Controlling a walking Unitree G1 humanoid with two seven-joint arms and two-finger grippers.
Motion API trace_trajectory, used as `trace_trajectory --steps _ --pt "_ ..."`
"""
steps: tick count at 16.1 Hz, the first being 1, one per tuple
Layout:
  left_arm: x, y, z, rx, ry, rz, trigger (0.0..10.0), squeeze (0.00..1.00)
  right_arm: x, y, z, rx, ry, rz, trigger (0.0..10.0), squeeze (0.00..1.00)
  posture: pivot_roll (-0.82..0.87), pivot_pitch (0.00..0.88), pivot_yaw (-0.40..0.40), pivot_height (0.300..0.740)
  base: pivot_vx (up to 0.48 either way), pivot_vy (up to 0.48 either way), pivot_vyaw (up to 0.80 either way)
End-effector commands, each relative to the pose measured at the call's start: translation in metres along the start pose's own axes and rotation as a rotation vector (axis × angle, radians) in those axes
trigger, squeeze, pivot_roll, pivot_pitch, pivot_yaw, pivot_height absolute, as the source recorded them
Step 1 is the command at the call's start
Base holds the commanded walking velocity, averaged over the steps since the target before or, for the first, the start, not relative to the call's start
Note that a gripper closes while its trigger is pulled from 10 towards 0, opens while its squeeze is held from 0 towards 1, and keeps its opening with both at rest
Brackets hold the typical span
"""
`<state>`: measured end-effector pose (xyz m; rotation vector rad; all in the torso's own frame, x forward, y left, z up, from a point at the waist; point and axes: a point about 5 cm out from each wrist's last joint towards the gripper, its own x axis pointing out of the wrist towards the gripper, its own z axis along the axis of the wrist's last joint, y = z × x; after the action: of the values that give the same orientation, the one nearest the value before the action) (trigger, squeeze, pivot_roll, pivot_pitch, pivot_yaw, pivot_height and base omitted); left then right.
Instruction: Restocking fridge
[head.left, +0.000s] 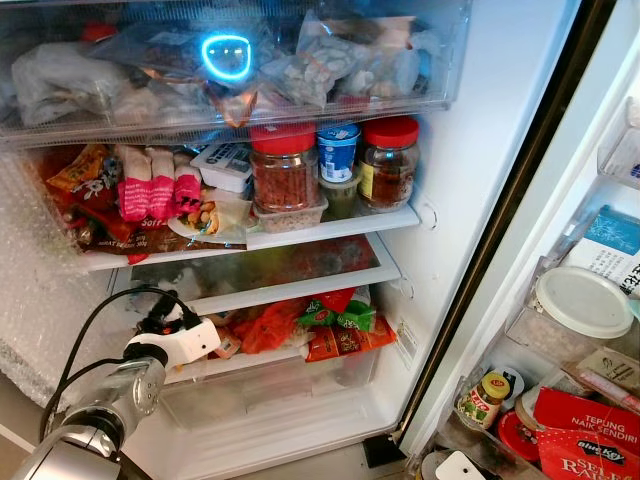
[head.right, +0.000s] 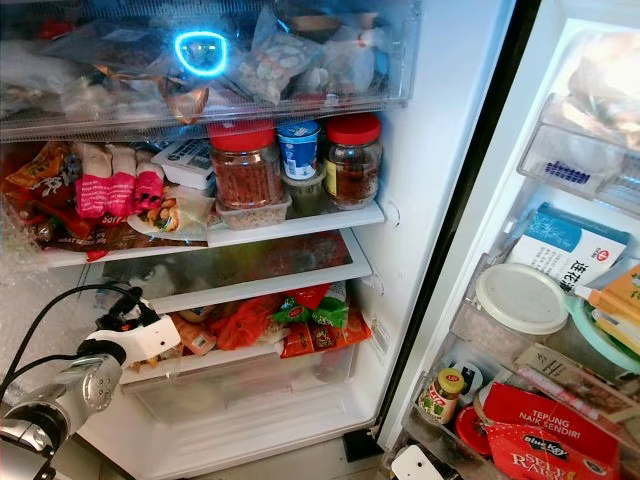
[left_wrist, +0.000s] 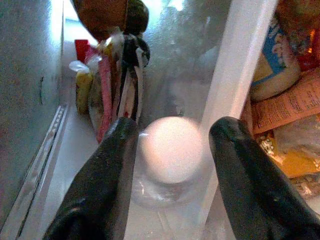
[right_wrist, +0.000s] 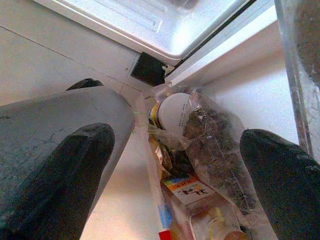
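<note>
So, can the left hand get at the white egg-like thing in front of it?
Probably yes: the left hand is open, its fingers either side of the white egg-like object, nothing between them.

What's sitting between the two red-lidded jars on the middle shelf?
In the left eye view, a blue-and-white tub stacked on a small green-lidded container stands between the left red-lidded jar and the right one.

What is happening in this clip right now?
The robot stands at an open fridge, its left arm reaching to the lower shelves on the left side. The left claw is open, with a pale egg between its fingers, not clearly gripped. The right claw hangs open by the door bins, over a bag and a white-lidded jar.
</note>
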<state>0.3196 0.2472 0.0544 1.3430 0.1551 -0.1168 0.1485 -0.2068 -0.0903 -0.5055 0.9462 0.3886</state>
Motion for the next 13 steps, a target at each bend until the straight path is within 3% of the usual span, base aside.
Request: trace_trajectory --steps 1,9,11,13 --pt "0.004 0.01 -0.003 0.0 0.012 0.031 10.0 1.0 -0.016 0.037 -0.054 0.014 0.209 0.127 10.0 0.0 -0.11 0.0 0.003 0.628 0.0 0.0 0.0" --pt "0.012 0.035 -0.001 -0.008 0.004 0.118 10.0 1.0 -0.015 0.036 -0.052 0.025 0.206 0.115 10.0 0.0 -0.1 0.0 0.003 0.628 0.0 0.0 0.0" --pt "0.014 0.038 -0.002 -0.097 0.017 0.097 10.0 1.0 -0.015 0.035 -0.052 0.013 0.212 0.114 10.0 0.0 -0.1 0.0 0.0 0.628 0.0 0.0 0.0" --pt "0.015 0.037 0.003 -0.114 -0.012 0.071 10.0 1.0 -0.015 0.035 -0.052 0.015 0.212 0.112 10.0 0.0 -0.1 0.0 -0.002 0.628 0.0 0.0 0.0"
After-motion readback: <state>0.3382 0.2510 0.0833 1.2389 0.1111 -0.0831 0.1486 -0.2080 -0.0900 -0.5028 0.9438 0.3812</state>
